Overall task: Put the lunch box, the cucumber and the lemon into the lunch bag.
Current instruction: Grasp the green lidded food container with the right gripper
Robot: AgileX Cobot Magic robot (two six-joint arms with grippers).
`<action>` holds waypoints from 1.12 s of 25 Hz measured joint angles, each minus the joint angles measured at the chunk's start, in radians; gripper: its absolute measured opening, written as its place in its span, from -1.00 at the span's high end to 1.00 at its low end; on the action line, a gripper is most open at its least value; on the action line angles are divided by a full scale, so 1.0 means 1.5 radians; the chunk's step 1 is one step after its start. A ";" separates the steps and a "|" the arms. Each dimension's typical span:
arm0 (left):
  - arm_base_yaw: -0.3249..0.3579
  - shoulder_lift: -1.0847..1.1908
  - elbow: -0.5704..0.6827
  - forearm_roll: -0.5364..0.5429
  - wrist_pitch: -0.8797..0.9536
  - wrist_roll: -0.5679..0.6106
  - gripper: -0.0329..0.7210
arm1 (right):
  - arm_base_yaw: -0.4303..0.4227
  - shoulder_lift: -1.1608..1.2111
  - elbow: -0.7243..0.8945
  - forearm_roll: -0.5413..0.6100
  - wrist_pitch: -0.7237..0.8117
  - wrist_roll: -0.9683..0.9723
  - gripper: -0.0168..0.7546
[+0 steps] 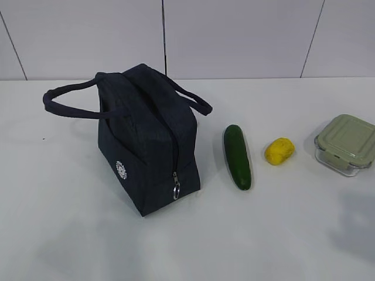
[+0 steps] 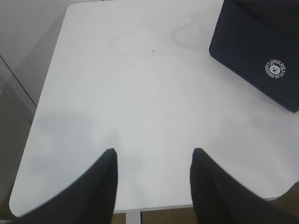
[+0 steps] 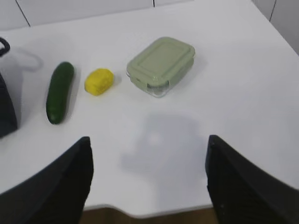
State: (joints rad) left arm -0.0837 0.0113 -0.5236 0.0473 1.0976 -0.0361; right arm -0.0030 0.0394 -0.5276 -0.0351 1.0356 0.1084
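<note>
White table [image 1: 70,234] holds the unzipped lunch bag [image 1: 146,140], with the cucumber [image 1: 237,157], lemon [image 1: 279,151] and lunch box [image 1: 347,143] in a row beside it. Both grippers [image 2: 152,186] [image 3: 149,182] hover open and empty. The box looks rigid with a smooth lid; grasping across its sides seems safest.

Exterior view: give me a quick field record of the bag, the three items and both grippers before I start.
lunch bag: upright, left of the items, zipper looks open
cucumber: lying on table, right of bag
lemon: between cucumber and lunch box
lunch box: far right, lid on
left gripper: open, empty
right gripper: open, empty
items in bag: none seen
</note>
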 joint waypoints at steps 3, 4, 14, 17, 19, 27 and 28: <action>0.000 0.000 0.000 0.000 0.000 0.000 -0.04 | 0.000 0.033 -0.001 0.008 -0.064 0.045 -0.50; 0.000 0.000 0.000 0.000 0.000 0.000 -0.04 | 0.000 0.044 -0.001 0.012 -0.082 0.056 -0.50; 0.000 0.000 0.000 0.000 0.000 0.000 -0.02 | 0.000 0.214 -0.001 0.124 -0.132 0.075 -0.50; 0.000 0.000 0.000 0.000 0.000 0.000 -0.01 | 0.000 0.257 -0.001 0.158 -0.146 0.074 -0.50; 0.000 0.000 0.000 0.000 0.000 0.000 0.00 | 0.000 0.275 -0.001 0.192 -0.169 0.074 -0.50; 0.000 0.000 0.000 0.000 0.000 0.000 0.01 | 0.000 0.335 -0.001 0.231 -0.229 0.074 -0.50; 0.000 0.000 0.000 0.000 0.000 0.000 0.01 | 0.000 0.342 -0.001 0.232 -0.237 0.075 -0.50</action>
State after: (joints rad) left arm -0.0837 0.0113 -0.5236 0.0473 1.0976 -0.0361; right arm -0.0030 0.5518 -0.5298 0.3136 0.6801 0.2215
